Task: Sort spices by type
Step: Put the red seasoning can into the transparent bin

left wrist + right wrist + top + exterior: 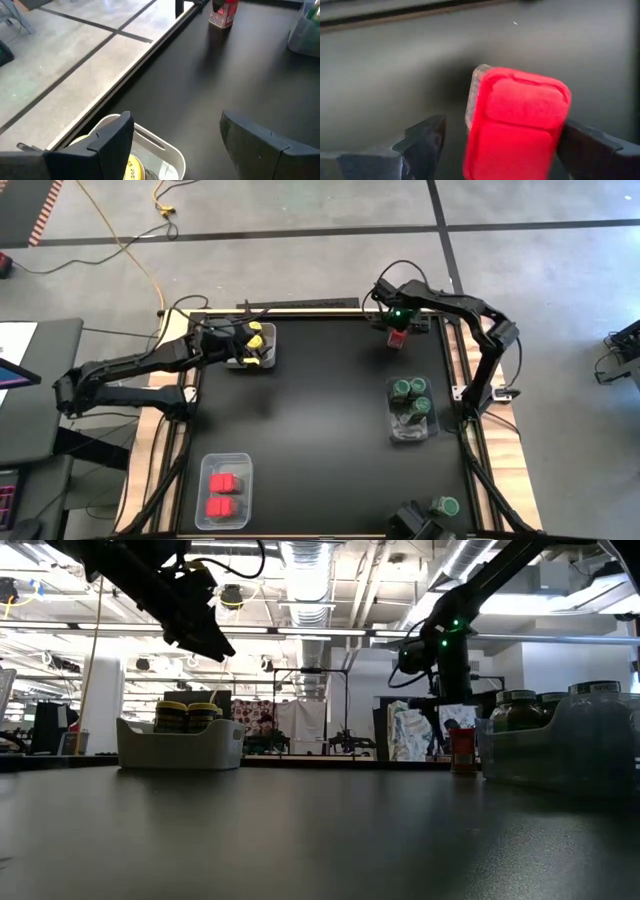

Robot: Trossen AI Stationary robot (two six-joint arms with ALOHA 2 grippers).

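Note:
A red blocky spice container [397, 338] stands upright on the table near the far edge, also seen in the low view [462, 752]. My right gripper [502, 135] is open and hangs just over it, one finger on each side of its red lid [517, 130]. My left gripper [175, 130] is open and hovers above the far-left grey-white bin [180, 750]. That bin holds yellow-lidded jars [258, 340]. My right gripper comes at the red container from above, pointing down. One finger [590, 145] stands right beside the lid's edge [562, 125]; I cannot tell whether it touches. The other finger [422, 140] is apart from the lid. The container stands on the table.
A clear bin [410, 428] at the right holds green-lidded jars [410, 390]. Another bin [207, 465] near the left front holds red blocks [224, 492]. A loose green-lidded jar [445, 506] stands at the near edge. The dark tabletop between the bins is bare.

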